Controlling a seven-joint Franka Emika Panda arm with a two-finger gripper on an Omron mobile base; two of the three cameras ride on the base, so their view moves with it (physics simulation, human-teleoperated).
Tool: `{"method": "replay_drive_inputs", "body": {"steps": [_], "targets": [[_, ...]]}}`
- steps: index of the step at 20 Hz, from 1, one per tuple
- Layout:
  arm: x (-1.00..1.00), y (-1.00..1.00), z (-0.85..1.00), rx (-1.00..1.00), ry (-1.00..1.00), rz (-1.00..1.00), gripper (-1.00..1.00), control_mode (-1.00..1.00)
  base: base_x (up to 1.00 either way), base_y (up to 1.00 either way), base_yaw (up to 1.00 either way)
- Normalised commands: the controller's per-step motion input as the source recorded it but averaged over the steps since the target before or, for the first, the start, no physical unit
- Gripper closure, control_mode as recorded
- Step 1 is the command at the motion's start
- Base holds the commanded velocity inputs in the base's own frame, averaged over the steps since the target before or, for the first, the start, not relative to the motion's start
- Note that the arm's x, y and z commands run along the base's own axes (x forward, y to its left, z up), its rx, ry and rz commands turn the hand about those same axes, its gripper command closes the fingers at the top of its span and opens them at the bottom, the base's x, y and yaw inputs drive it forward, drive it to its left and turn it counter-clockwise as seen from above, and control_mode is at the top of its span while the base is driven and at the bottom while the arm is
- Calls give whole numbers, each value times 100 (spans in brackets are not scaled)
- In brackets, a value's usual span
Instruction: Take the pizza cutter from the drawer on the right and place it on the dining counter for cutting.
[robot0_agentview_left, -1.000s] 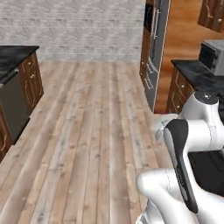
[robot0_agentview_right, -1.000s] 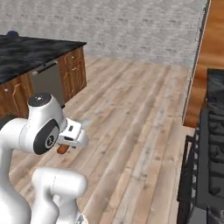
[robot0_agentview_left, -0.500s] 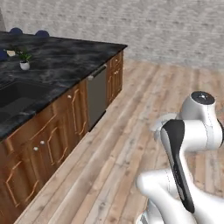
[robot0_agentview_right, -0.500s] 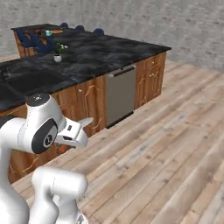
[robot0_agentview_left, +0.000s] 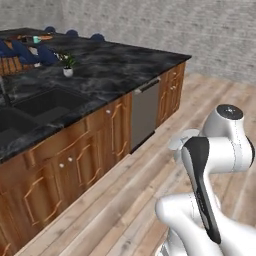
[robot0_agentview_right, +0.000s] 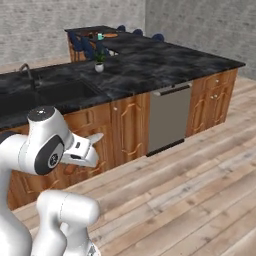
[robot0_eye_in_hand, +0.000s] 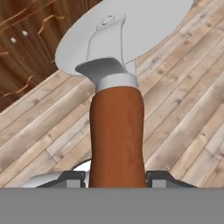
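Brown wood fills the gap between the jaws (robot0_eye_in_hand: 117, 177): they are closed on the handle of the pizza cutter (robot0_eye_in_hand: 117, 100), its silver wheel pointing out ahead over plank floor. The step in hand is carrying it to the dining counter (robot0_agentview_right: 102, 35), the far black surface ringed by blue chairs (robot0_agentview_right: 82, 46), well beyond the sink worktop (robot0_agentview_right: 130, 67). Best to keep the grip firm, arm tucked, and approach until that surface lies within reach before lowering.

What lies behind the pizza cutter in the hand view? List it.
Behind the pizza cutter, shut in the gripper, are wooden floor planks and wooden cabinet fronts. Its wheel and handle hide the floor directly behind them.
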Motion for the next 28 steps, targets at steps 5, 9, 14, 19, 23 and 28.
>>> {"method": "replay_drive_inputs", "body": {"steps": [5,9,14,19,23,28], "targets": [[0,0,0,0,0,0,100,100,100,-100,0],[0,0,0,0,0,0,100,100,100,-89,0],[0,0,0,0,0,0,100,100,100,-86,0],[0,0,0,0,0,0,100,100,100,-96,0],[0,0,0,0,0,0,100,100,100,-100,0],[0,0,0,0,0,0,100,100,100,-100,1]]}}
